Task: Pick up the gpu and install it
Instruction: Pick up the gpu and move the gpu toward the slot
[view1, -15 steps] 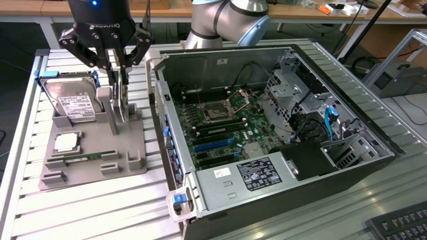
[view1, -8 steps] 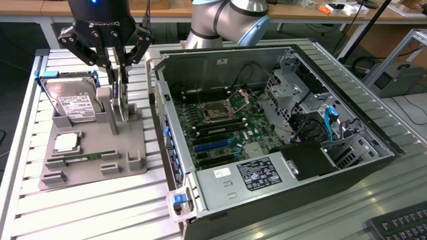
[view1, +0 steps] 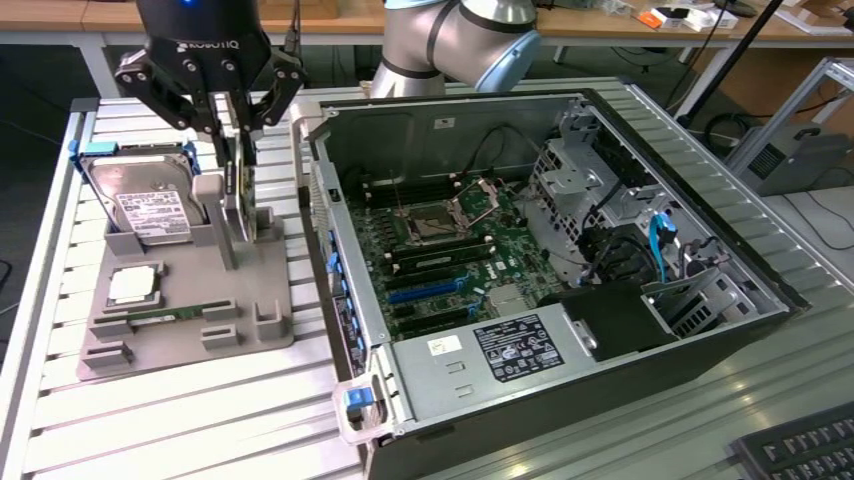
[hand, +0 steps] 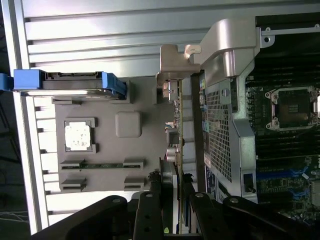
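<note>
The tool (view1: 234, 128) is clenched on the upper edge of the gpu (view1: 242, 200), which stands on its edge in a slot of the grey fixture (view1: 174, 345), at the fixture's side nearest the open computer case (view1: 324, 230). In the wrist view the card (hand: 176, 125) runs up between the tool's (hand: 172, 187) black fingers (hand: 150, 205).

Just beside the card, further into the fixture, a hard drive (view1: 150, 210) in a blue caddy leans upright, clear of the fingers. A square processor chip (view1: 134, 285) and a narrow RAM stick (view1: 167, 314) lie flat in the fixture's recesses, lower down and apart from the card. Grey posts of the fixture flank the card's lower end.

The case wall rises just past the fixture's edge, leaving a narrow gap of ribbed worktop (view1: 200, 420) between them. Above the fixture the space is open; the case's top side is uncovered.
</note>
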